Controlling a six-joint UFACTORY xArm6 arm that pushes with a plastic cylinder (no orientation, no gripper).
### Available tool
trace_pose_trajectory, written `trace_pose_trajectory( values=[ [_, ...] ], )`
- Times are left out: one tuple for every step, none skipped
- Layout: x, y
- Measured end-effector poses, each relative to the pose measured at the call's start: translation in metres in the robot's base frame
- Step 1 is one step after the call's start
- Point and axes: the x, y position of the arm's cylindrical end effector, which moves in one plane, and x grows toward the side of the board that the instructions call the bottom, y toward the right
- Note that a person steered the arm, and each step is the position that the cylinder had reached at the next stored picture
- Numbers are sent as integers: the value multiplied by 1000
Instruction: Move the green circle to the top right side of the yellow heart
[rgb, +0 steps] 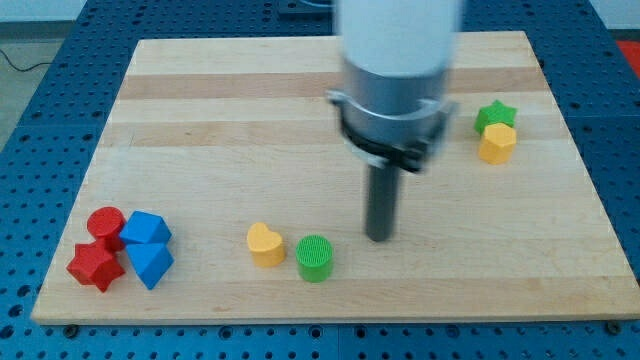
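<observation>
The green circle (314, 258) is a ribbed green cylinder near the view's bottom centre of the wooden board (230, 120). The yellow heart (265, 244) lies just to its left and slightly higher, a small gap between them. My tip (379, 237) is down on the board to the right of the green circle and slightly higher, a short gap away, not touching it. The arm's grey and white body rises above the rod toward the view's top.
A green star (495, 115) sits against a yellow hexagon (497, 143) at the view's upper right. At the lower left, a red cylinder (105, 224), a red star (95, 266) and two blue blocks (147, 230) (150, 262) cluster together.
</observation>
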Motion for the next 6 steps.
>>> trace_pose_trajectory(
  values=[
    [66, 6],
    [65, -47],
    [27, -93],
    [-26, -95],
    [-20, -86],
    [26, -90]
  ],
)
